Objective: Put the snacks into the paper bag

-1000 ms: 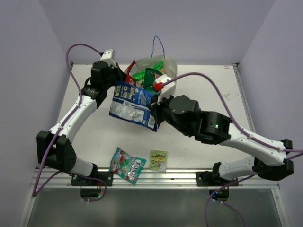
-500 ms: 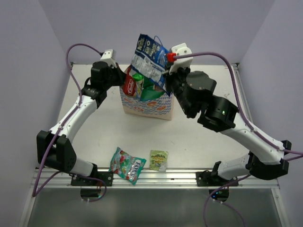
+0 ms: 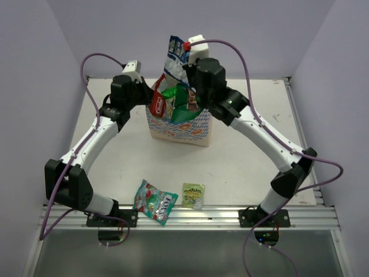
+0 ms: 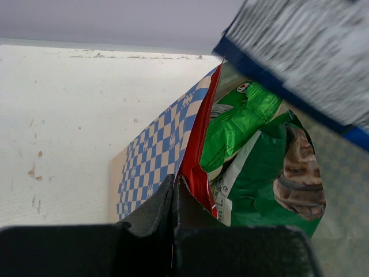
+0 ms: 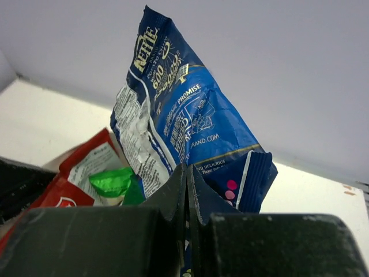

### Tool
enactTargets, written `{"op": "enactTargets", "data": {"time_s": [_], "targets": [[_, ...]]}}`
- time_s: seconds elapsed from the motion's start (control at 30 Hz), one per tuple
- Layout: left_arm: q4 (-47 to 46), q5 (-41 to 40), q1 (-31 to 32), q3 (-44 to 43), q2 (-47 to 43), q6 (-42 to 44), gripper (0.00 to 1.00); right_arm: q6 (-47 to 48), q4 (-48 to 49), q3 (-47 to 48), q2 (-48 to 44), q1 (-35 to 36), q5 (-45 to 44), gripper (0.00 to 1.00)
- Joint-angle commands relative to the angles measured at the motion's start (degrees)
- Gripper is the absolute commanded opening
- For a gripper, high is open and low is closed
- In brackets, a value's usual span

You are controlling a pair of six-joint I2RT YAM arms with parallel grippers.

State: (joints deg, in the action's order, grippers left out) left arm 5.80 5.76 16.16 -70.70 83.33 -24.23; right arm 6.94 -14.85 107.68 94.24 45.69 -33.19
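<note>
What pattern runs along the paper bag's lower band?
Blue-and-white checks on the paper bag, clearest in the left wrist view.

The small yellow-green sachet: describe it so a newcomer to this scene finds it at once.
On the white table, go to the near edge between the two arm bases. Two loose packets lie there; the sachet is the right-hand one. It is smaller and squarer than the colourful candy packet beside it, and yellow-green.

Lab test cell: plain lavender walls (image 3: pixel 242 34) enclose a white table (image 3: pixel 242 167).
</note>
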Motion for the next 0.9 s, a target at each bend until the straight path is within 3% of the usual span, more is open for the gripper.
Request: {"op": "enactTargets", "data": {"time_s": [0.0,0.33,0.47,0.67,0.87], "targets": [[-0.18,0.48,0.10,-0.93,-2.65,1.64,0.00,-1.58,-0.61,1.91,3.75,-0.25,5.67,0.00],[-0.44,0.83,0.10,-0.93,-2.56,1.64,0.00,0.97,-9.92,-2.12,5.52,-0.34,10.51,0.00],[-0.44,0.57,0.10,-0.85,-2.73,1.73,0.00,1.32,-18.08,-1.33,6.13,-0.34,12.62,0.00],[-0.53,0.57,0.10,-0.85,-2.65,1.82,0.00,1.67,-34.24,9.20,11.84,-0.34,18.07,0.00],[-0.35,0.04,0.10,-0.93,-3.00,1.99,0.00,0.71,-37.60,10.71,13.34,-0.43,23.06,0.00]]}}
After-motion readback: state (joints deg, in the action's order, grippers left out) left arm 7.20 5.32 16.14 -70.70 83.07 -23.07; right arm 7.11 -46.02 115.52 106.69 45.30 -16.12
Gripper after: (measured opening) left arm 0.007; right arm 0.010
